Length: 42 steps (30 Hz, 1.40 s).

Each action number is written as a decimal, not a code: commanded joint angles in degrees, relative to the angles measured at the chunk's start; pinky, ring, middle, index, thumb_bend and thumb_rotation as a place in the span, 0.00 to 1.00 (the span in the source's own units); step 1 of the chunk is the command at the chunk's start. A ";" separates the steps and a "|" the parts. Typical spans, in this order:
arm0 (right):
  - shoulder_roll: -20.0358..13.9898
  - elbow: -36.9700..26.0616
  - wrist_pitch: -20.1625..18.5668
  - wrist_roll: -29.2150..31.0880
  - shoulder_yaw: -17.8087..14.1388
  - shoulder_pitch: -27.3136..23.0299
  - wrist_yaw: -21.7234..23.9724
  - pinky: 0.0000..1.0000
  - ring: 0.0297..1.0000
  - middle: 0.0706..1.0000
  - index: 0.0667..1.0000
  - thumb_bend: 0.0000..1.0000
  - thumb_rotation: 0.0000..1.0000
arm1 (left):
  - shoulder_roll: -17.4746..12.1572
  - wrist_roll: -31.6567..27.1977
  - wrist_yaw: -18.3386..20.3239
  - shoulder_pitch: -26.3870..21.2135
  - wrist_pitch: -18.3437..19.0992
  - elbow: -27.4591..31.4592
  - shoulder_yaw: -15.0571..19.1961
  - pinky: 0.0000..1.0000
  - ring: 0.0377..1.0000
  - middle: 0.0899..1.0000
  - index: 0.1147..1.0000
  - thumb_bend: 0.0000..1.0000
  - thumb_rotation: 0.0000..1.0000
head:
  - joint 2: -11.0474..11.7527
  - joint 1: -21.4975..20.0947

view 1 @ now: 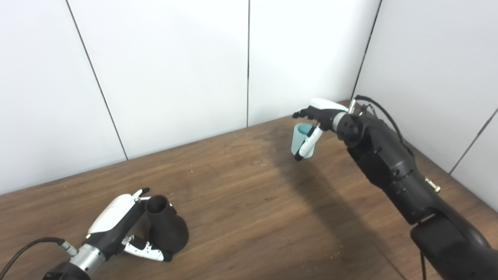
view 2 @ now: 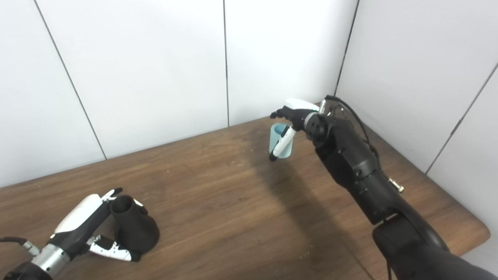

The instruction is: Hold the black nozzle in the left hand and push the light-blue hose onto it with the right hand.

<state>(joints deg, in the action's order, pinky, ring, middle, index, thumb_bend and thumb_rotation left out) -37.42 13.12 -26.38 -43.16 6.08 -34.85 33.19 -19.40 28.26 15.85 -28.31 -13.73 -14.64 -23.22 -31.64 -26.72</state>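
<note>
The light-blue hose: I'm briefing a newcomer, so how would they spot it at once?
Go to the far right end of the wooden table, near the wall corner. There the open right hand is at a short light-blue hose, open end up: the only pale-coloured piece, unlike the black nozzle.

Left hand held low at the near left, fingers and thumb curled around the black nozzle, right arm stretched far forward, right hand open at the light-blue hose, wrist bent downward.
</note>
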 commanded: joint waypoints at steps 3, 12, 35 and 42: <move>-2.04 -0.01 0.37 0.73 0.43 -2.89 -3.11 0.80 0.91 0.92 0.88 0.97 0.19 | -1.82 0.95 2.45 1.89 1.26 0.13 -0.62 1.00 0.61 0.43 0.42 0.53 0.00 | -0.27 0.03; -2.15 0.95 0.78 1.93 2.10 -2.60 -5.40 0.79 0.89 0.89 0.84 0.94 0.16 | -2.08 0.55 3.49 2.42 2.11 1.48 -0.29 1.00 0.61 0.43 0.42 0.53 0.00 | -1.13 0.19; -1.70 3.56 5.87 3.63 2.65 -1.95 -18.20 0.45 0.42 0.51 0.62 0.54 0.00 | -3.08 -0.15 4.55 2.61 3.00 2.46 -1.02 1.00 0.62 0.43 0.42 0.53 0.00 | -1.98 0.06; -2.07 3.10 6.28 5.08 2.45 -1.50 -18.44 0.45 0.41 0.47 0.50 0.52 0.00 | -3.11 -0.04 4.35 2.61 2.71 2.25 -1.01 1.00 0.62 0.43 0.42 0.53 0.00 | -2.12 0.14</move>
<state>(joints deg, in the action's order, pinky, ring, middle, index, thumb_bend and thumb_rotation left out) -37.63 17.50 -21.38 -38.42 9.51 -34.65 16.08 -20.71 26.92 17.54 -26.90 -11.91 -11.59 -23.31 -33.75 -26.54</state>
